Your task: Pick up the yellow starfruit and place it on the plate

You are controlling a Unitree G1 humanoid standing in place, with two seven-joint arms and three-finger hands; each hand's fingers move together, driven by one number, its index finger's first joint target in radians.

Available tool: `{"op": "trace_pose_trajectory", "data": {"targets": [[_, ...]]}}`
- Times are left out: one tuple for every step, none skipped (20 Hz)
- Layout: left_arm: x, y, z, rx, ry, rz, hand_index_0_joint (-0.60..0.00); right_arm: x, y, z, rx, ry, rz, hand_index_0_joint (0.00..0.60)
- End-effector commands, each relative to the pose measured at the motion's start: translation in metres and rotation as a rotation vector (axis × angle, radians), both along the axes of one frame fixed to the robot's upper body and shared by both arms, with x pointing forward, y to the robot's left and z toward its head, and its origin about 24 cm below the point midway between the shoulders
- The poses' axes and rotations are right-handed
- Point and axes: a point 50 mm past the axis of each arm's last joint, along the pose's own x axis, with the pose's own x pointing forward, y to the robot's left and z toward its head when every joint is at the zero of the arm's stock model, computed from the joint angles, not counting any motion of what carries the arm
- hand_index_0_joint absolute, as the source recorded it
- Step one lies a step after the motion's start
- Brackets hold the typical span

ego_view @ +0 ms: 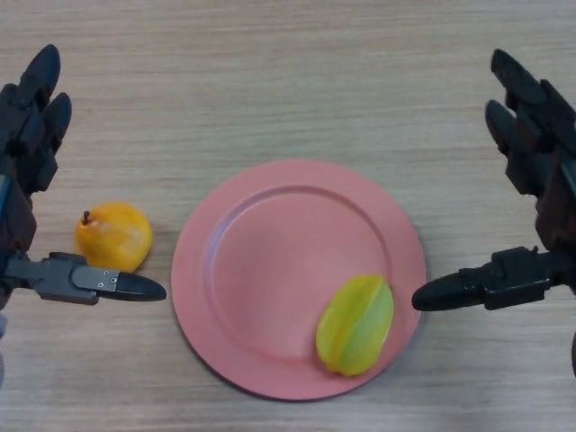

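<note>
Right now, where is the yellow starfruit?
In the head view, the starfruit lies on the pink plate, at its lower right, nearest the right hand.

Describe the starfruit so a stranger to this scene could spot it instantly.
Find the round pink plate in the middle of the wooden table. On its lower right part, near the rim, lies the starfruit. It is yellow-green, oval and ridged, unlike the rounder orange-yellow fruit, which sits off the plate to its left.
</note>
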Motion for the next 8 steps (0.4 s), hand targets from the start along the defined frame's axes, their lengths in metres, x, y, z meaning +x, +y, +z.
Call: {"op": "trace_pose_trajectory", "data": {"targets": [[-0.0051,-0.0001,0.0304,0.015,-0.15,-0.004,0.0,-0.011,-0.0027,0.0308,0.01,-0.228,0.013,0.0],[-0.0035,-0.0009,0.0309,0.011,-0.146,-0.006,0.0,-0.0116,-0.004,0.0298,0.021,-0.228,0.007,0.0],[-0.003,-0.0013,0.0308,0.011,-0.144,-0.007,0.0,-0.0116,-0.0044,0.0304,0.023,-0.228,0.005,0.0],[-0.0034,-0.0027,0.0308,0.02,-0.147,-0.009,0.0,-0.0123,-0.0053,0.0316,0.023,-0.236,0.003,0.0],[-0.0036,-0.003,0.0309,0.023,-0.146,-0.011,0.0,-0.0127,-0.0056,0.0319,0.021,-0.242,0.003,0.0],[-0.0043,-0.0031,0.0294,0.025,-0.132,-0.017,0.0,-0.0135,-0.0056,0.0328,0.015,-0.258,0.009,0.0],[-0.0046,-0.0033,0.029,0.026,-0.126,-0.02,0.0,-0.0141,-0.0056,0.0332,0.015,-0.264,0.012,0.0],[-0.005,-0.0037,0.028,0.032,-0.12,-0.024,0.0,-0.0143,-0.0049,0.0326,0.029,-0.259,0.021,0.0]]}}
